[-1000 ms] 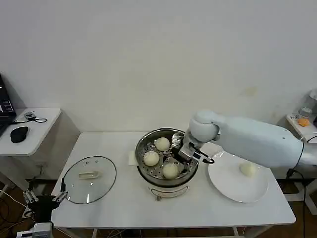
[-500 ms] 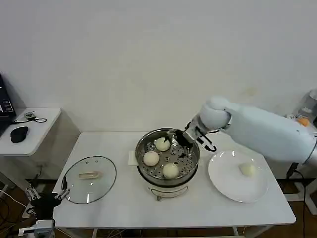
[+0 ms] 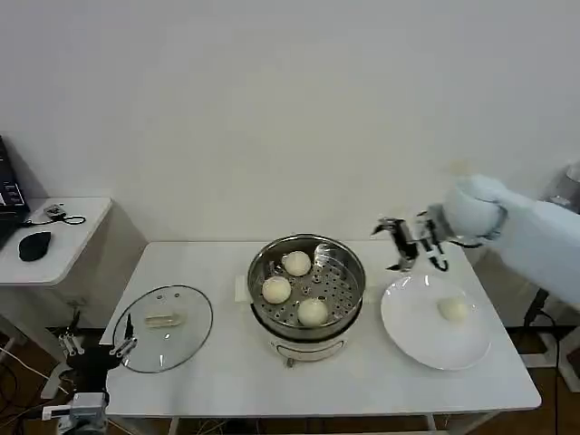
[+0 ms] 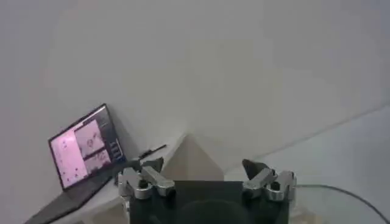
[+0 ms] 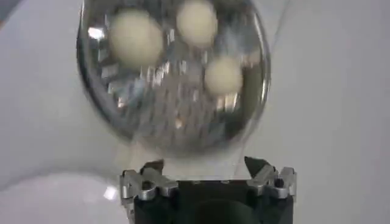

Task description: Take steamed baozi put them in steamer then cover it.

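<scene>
The steamer [image 3: 347,292] stands mid-table, a shiny perforated basket on a white base. Three steamed baozi lie in it [image 3: 296,263], [image 3: 276,289], [image 3: 312,312]. One more baozi [image 3: 452,309] rests on the white plate [image 3: 426,340] to the steamer's right. My right gripper [image 3: 391,245] hovers open and empty between steamer and plate, above the table. Its wrist view looks back at the steamer [image 5: 177,115] with three baozi [image 5: 135,36] inside, past the right gripper [image 5: 204,167]. The glass lid [image 3: 163,328] lies flat at the table's left. My left gripper [image 3: 97,344] is parked open above the table's left front corner.
A low side table [image 3: 63,258] at far left holds a black mouse [image 3: 34,245] and cables. A laptop [image 4: 82,146] shows in the left wrist view behind the left gripper [image 4: 204,167]. A shelf with an orange item [image 3: 554,222] sits at the right edge.
My right gripper has pulled out of the steamer and swung right and upward, empty. The three baozi stay in the basket. The left arm shifted slightly.
</scene>
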